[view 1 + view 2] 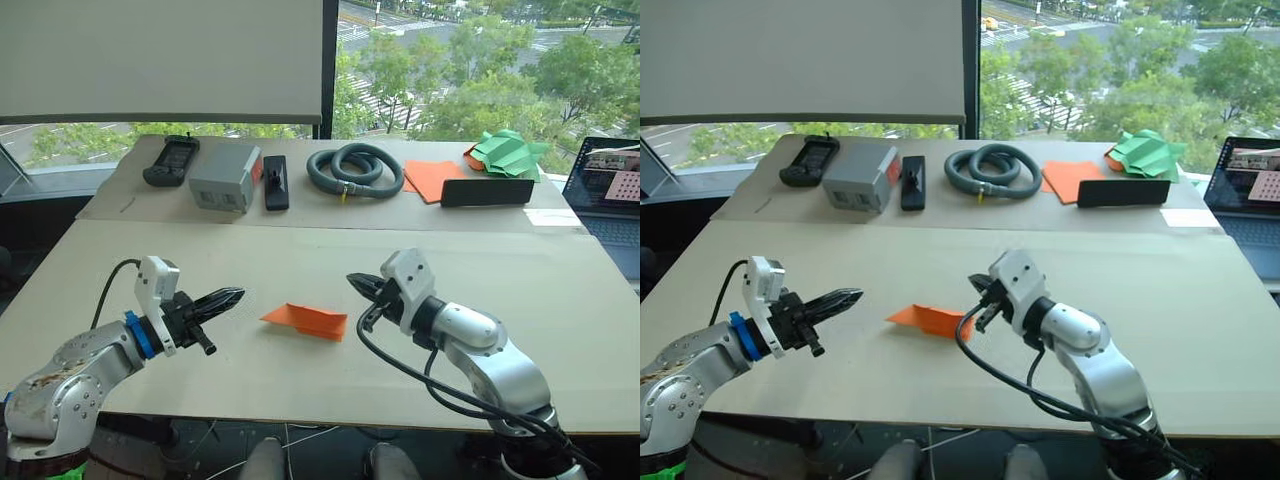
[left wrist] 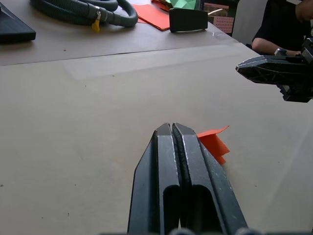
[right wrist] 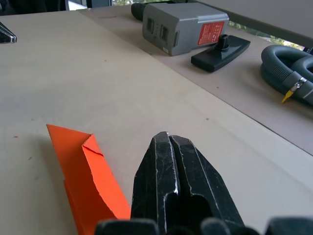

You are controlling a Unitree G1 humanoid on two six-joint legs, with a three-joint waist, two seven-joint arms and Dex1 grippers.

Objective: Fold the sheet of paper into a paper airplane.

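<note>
Leftmost, the left gripper (image 1: 232, 296) hovers well above the table (image 1: 560, 330), its two black fingers pressed together and empty (the left wrist view shows the pads (image 2: 172, 147) meeting along their full length). It points toward the centre, where the paper airplane (image 1: 306, 320) lies flat on the tabletop, between the two grippers and touching neither. The airplane is a narrow folded orange shape with its pointed nose toward the left gripper and its blunter end toward the right one. To its right, the right gripper (image 1: 357, 284) hangs near the airplane's blunt end, also with fingers closed on nothing (confirmed in the right wrist view, where the paper (image 3: 85, 171) sits beside the closed fingertips (image 3: 168, 147)).

Along the far edge of the table, from left to right: a black handheld device (image 1: 172, 160), a grey box (image 1: 225, 176) with a red label, a flat black nozzle piece (image 1: 275, 182), a coiled grey hose (image 1: 355, 170), smooth orange sheets (image 1: 432, 178), a black rectangular block (image 1: 487, 192), and a green paper shape (image 1: 510, 153). A laptop (image 1: 610, 200) stands open at the far right (a person's arm (image 2: 274, 34) shows beyond it in the left wrist view).
</note>
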